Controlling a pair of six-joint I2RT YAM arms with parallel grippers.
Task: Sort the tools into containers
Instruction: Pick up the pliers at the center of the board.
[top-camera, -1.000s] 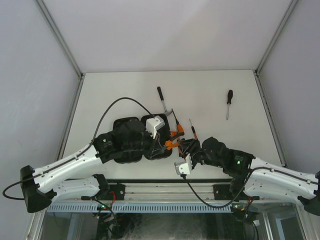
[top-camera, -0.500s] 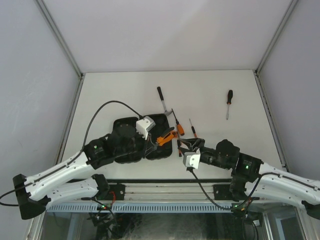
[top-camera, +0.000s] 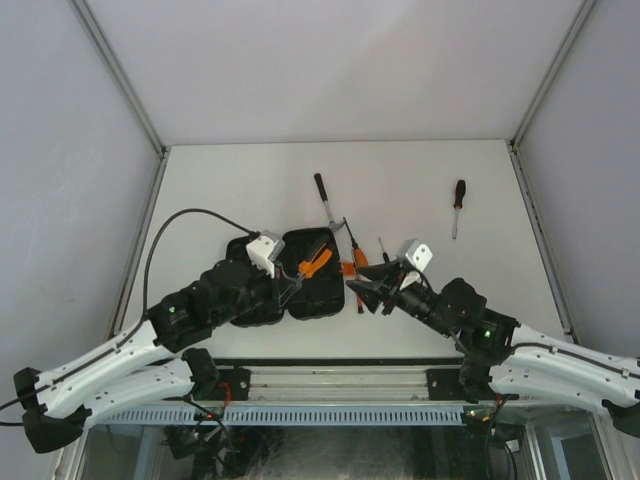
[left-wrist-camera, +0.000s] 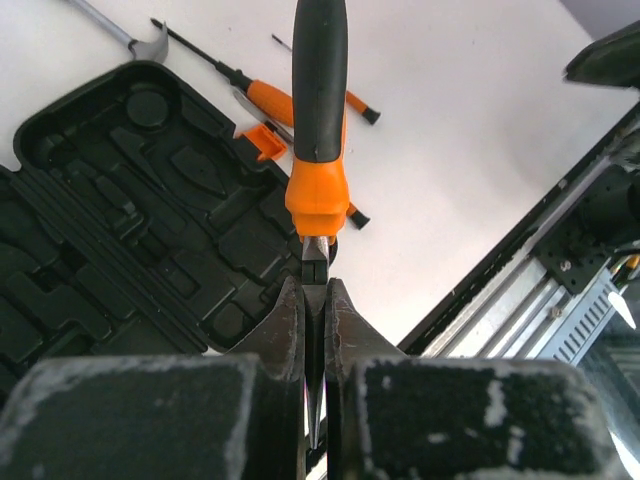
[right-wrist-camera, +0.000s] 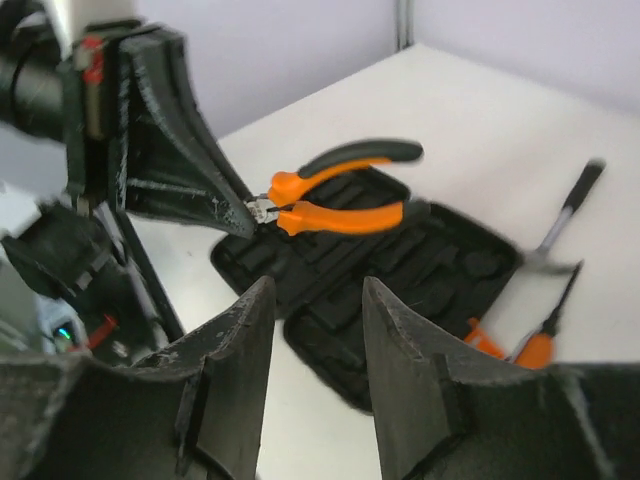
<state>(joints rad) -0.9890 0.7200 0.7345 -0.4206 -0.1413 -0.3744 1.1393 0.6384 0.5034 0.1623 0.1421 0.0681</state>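
Observation:
The orange-handled pliers (top-camera: 314, 263) hang over the open black tool case (top-camera: 322, 303). My left gripper (top-camera: 293, 282) is shut on their steel nose. In the left wrist view the pliers (left-wrist-camera: 318, 130) point away from the left gripper (left-wrist-camera: 315, 292), above the case's moulded slots (left-wrist-camera: 120, 210). My right gripper (top-camera: 353, 290) is just right of the case, open and empty. In its own view the right gripper (right-wrist-camera: 318, 292) faces the pliers (right-wrist-camera: 340, 200) and the case (right-wrist-camera: 450, 265). The hammer (top-camera: 328, 203) lies behind the case. Slim screwdrivers (top-camera: 356, 252) lie right of it, and a longer screwdriver (top-camera: 458, 205) at far right.
An orange latch (left-wrist-camera: 262, 140) sticks out of the case's right edge, next to an orange-handled screwdriver (left-wrist-camera: 268, 95). The hammer's head (left-wrist-camera: 148, 42) nearly touches the case's far corner. The table's front rail (top-camera: 330, 365) runs just below both grippers.
My left gripper has drawn back to the left with the pliers, now over the case. My right gripper has moved away from the pliers, turned upward, and its jaws have widened.

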